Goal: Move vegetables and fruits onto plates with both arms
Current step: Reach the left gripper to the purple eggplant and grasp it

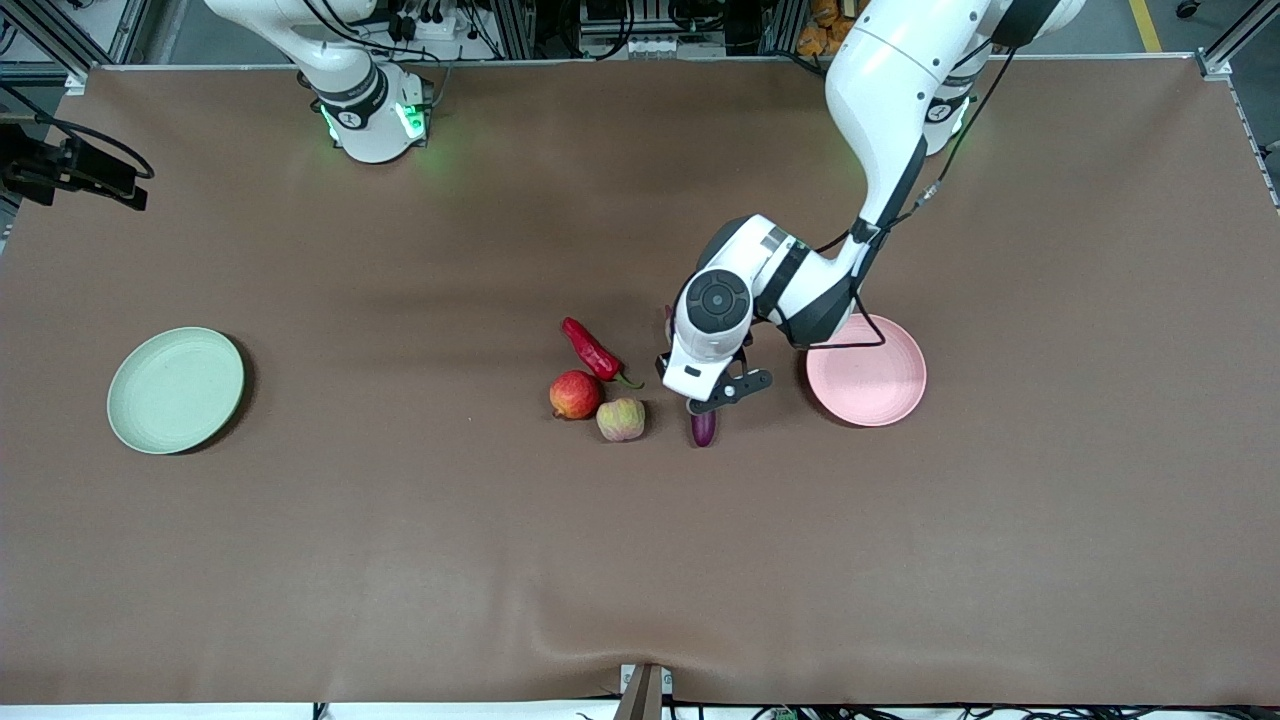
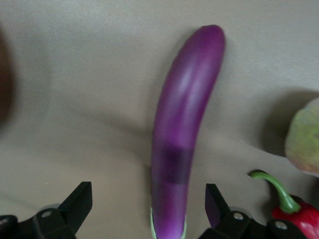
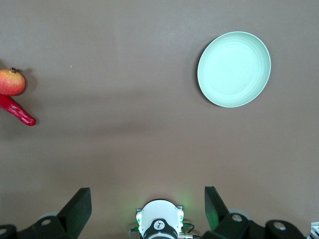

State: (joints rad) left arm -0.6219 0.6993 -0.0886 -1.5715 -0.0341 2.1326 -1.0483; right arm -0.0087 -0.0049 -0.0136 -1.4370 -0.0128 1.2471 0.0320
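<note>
The purple eggplant (image 2: 184, 134) is lying on the brown table (image 1: 400, 560) between the yellow-green fruit (image 1: 621, 419) and the pink plate (image 1: 866, 370). I am holding the left gripper (image 2: 148, 211) over it, jaws open and straddling it; I should descend centred before closing. The right gripper (image 3: 148, 209), also open, is waiting high over its own base.

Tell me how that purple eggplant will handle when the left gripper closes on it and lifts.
The eggplant has a glossy skin, so it may slip between the fingers. It is long and slim; the open left gripper straddles it near one end, so the free end will probably droop or swing. Its rounded, curved body looks apt to roll if nudged sideways.
</note>
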